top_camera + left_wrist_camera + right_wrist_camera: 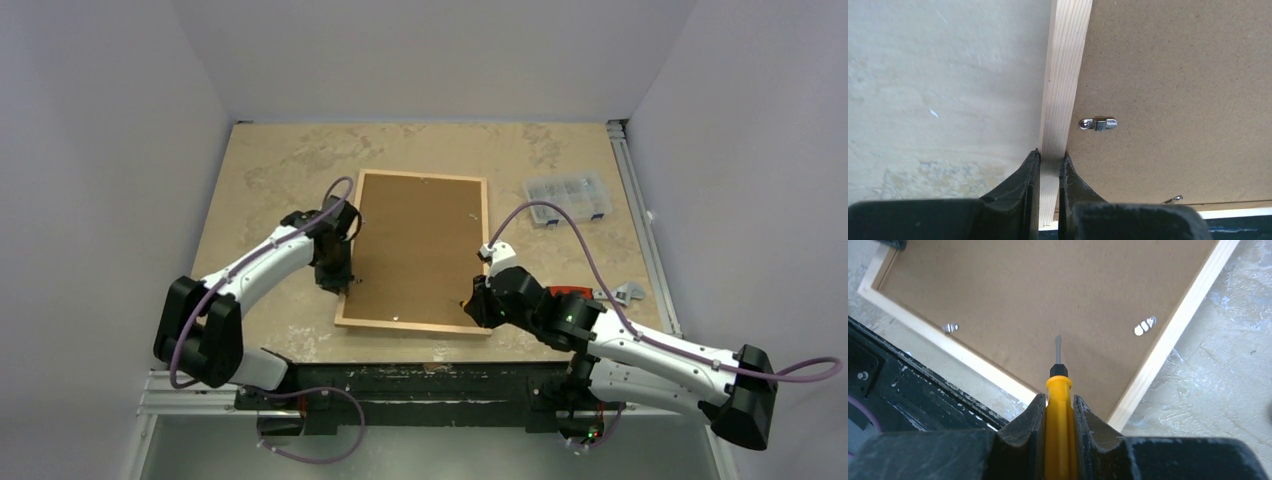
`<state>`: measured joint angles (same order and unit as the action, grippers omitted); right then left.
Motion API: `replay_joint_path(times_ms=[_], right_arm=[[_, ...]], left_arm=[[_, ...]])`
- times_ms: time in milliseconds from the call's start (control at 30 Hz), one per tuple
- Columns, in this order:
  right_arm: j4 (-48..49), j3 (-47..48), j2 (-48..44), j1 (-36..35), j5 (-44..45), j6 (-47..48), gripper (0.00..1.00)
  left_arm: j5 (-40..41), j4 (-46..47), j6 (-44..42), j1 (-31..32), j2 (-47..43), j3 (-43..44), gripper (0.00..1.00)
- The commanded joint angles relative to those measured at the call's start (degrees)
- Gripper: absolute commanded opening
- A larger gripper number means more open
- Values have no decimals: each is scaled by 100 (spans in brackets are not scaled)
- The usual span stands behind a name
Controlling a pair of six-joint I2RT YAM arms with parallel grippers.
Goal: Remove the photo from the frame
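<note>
The frame (410, 326) lies face down in the middle of the table, its light wood rails around a brown backing board (415, 245). The photo is hidden under that board. My left gripper (335, 283) is shut on the frame's left rail (1065, 75), one finger on each side of the wood (1049, 160). A small metal turn clip (1098, 124) sits on the board just beyond. My right gripper (470, 305) is shut on a yellow-handled screwdriver (1058, 405); its flat tip hangs over the board (1048, 290) near the frame's near right corner. Two more clips (1145, 325) (950, 328) show there.
A clear plastic parts box (567, 197) stands at the back right of the table. A small grey object (627, 295) lies by the right edge. The black metal base rail (908, 390) runs along the near edge, close to the frame.
</note>
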<state>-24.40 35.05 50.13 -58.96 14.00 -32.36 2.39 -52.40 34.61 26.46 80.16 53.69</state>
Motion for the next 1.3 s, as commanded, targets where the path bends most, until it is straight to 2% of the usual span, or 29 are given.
replay_joint_path(times_ms=[0, 133, 267, 433, 733, 900, 967, 1100, 1267], right_arm=[[389, -126, -80, 7, 126, 123, 0], [525, -230, -102, 7, 73, 75, 0], [562, -335, -190, 7, 116, 46, 0], [280, -205, -251, 7, 651, 57, 0], [-239, 349, 294, 7, 1336, 51, 0], [-103, 380, 241, 12, 1133, 70, 0], [-35, 328, 175, 7, 1051, 74, 0], [32, 261, 140, 8, 1037, 55, 0], [68, 411, 430, 12, 1343, 24, 0]], left_arm=[[-357, 48, -550, -800, 620, 320, 0], [-1001, 265, -462, -1293, 998, 321, 0], [-735, 233, -465, -1345, 915, 384, 0], [-542, 151, -431, -1354, 782, 287, 1], [-609, 165, -363, -1354, 237, 112, 20], [-705, 85, -260, -1358, -297, -34, 45], [-730, -28, -190, -1354, -532, -85, 51], [-1367, 7, 295, -1354, -1218, -363, 54], [-2317, 528, 1203, -1341, -1969, -908, 54]])
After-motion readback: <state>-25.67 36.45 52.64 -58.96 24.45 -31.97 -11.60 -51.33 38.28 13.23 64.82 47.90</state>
